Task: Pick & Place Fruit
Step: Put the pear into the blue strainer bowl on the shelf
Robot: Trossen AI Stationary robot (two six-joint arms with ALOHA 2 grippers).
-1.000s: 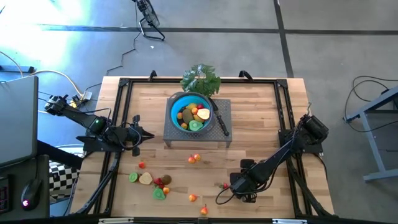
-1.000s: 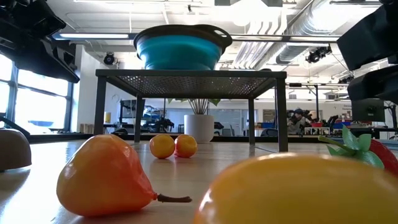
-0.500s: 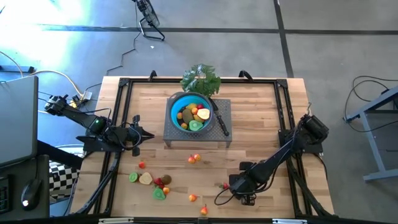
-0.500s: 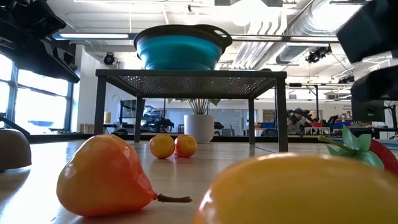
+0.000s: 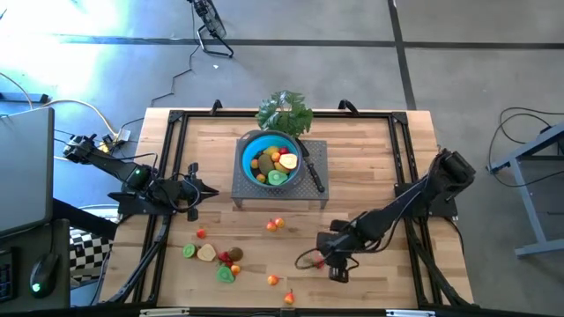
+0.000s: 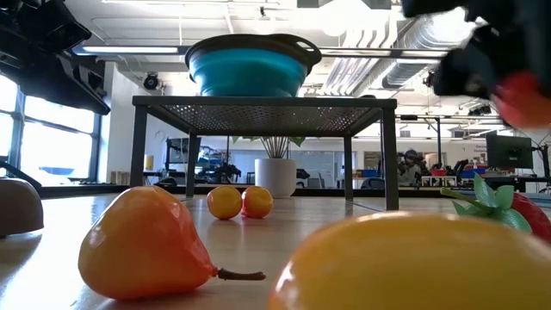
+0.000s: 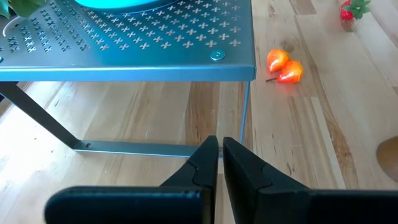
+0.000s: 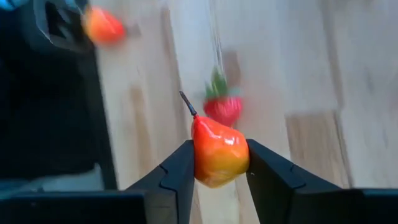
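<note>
Right gripper (image 8: 217, 177) is over the near-right part of the counter (image 5: 370, 167), fingers (image 8: 180, 171) clamped on a red-orange pear-shaped fruit (image 8: 217, 152), stem up, held clear of the wood. In the high view the right gripper (image 5: 328, 255) sits near the front edge, right of centre. A strawberry (image 8: 222, 106) with green leaves lies on the counter just beyond the held fruit; the low view shows it at the right edge (image 6: 508, 211).

Left gripper (image 7: 219, 165) waits at the left-middle of the counter, fingers (image 7: 205, 165) closed together on nothing, pointing at the legs of the grey mesh stand (image 7: 124, 56). High view has it left of the stand (image 5: 196, 189).

Blue bowl (image 5: 271, 158) sits on the mesh stand at centre-far, already holding several fruit pieces: yellow, orange, green. Leafy green bunch (image 5: 285, 113) lies just behind the bowl. Black-handled knife (image 5: 314, 176) lies on the stand to the right of the bowl.

Loose fruit still on the counter: a pair of small orange-red fruits (image 5: 277, 224) touching each other just in front of the stand; a cluster at near-left with a green slice (image 5: 189, 251), a cream slice (image 5: 206, 254), a brown piece (image 5: 235, 254) and another green slice (image 5: 226, 274); a small red one (image 5: 201, 233) above that cluster; two small orange ones (image 5: 274, 280) and (image 5: 288, 298) near the front edge.
</note>
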